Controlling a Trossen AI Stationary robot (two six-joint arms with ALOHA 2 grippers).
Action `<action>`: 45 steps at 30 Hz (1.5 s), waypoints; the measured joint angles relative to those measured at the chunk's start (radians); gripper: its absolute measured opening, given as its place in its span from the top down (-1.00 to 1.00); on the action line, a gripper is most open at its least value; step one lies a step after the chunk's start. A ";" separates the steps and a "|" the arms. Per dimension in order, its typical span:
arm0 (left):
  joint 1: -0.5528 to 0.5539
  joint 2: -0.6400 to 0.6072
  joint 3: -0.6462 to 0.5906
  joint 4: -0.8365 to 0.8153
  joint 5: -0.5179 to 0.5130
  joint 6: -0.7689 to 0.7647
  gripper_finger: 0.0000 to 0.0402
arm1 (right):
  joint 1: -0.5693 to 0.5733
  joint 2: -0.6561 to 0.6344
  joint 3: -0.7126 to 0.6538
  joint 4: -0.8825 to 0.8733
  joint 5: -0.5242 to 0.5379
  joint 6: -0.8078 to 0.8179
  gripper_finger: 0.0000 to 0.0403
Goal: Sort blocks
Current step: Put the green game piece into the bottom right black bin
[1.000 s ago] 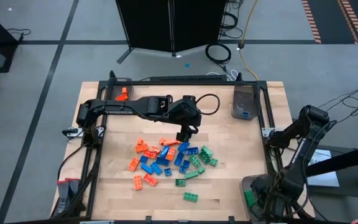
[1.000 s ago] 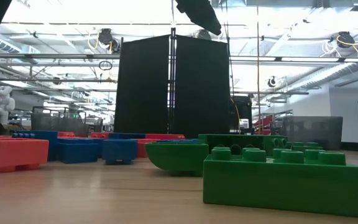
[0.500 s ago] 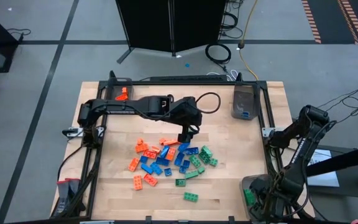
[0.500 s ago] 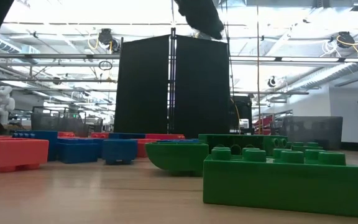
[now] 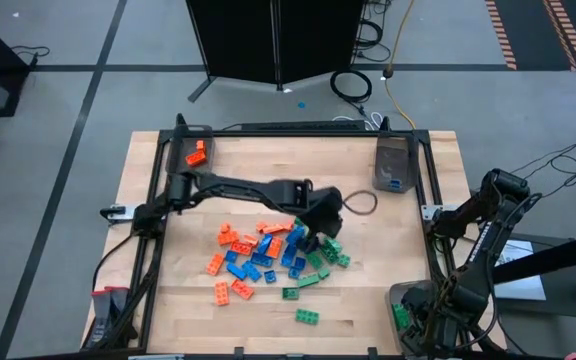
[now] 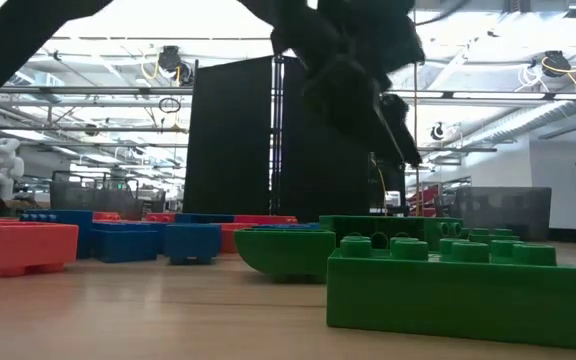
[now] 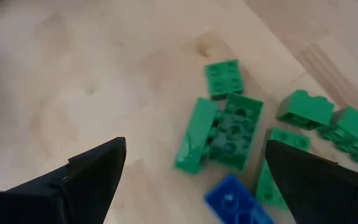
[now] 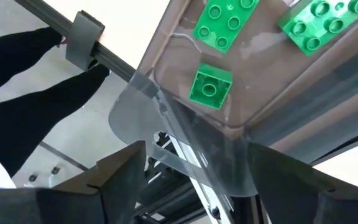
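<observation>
The blocks, orange [image 5: 230,237], blue [image 5: 293,250] and green [image 5: 328,250], lie in a loose pile on the wooden table [image 5: 368,260]. My left gripper [image 5: 313,238] hangs open above the pile's right side. In the left wrist view [image 7: 194,171] green blocks [image 7: 224,130] and a blue block [image 7: 232,196] lie below the gap, untouched. In the low view it [image 6: 373,95] shows high over the blocks. My right gripper [image 8: 197,171] stands open above the near-right bin [image 8: 185,68], where several green blocks [image 8: 211,87] lie.
A far-left bin [image 5: 196,152] holds an orange block and a far-right bin [image 5: 393,165] a blue one. One green block [image 5: 307,316] lies alone near the front edge. A black frame [image 5: 428,180] runs round the table. A dark-clothed person [image 8: 23,93] shows beyond the table.
My left gripper has come down and moved toward the table's near right, from above the pile's far edge to just over its green blocks, turning and tipping as it went. The blocks have kept their places.
</observation>
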 joint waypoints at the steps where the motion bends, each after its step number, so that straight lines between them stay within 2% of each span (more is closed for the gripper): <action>1: -0.006 0.015 0.000 0.012 0.000 0.010 -0.94 | 0.000 0.000 0.000 0.001 0.000 0.008 -0.36; 5: -0.013 0.064 0.000 0.063 -0.012 0.029 -0.86 | 0.000 0.000 0.000 0.022 0.002 0.028 -0.36; 10: -0.003 0.102 0.000 0.139 -0.072 0.030 -0.61 | 0.000 0.000 0.000 0.058 0.033 0.037 -0.36; 13: 0.010 0.109 0.000 0.161 -0.071 0.030 -0.44 | 0.000 0.000 0.000 0.066 0.043 0.037 -0.36; 19: 0.021 0.116 0.000 0.157 -0.049 0.054 -0.16 | 0.000 0.000 0.000 0.068 0.043 0.034 -0.36; 23: 0.023 0.117 0.000 0.162 0.021 0.058 -0.01 | 0.000 0.000 0.000 0.068 0.043 0.030 -0.36; 45: 0.022 0.154 0.004 0.183 0.025 0.082 0.47 | 0.000 0.000 0.000 0.100 0.042 0.059 -0.36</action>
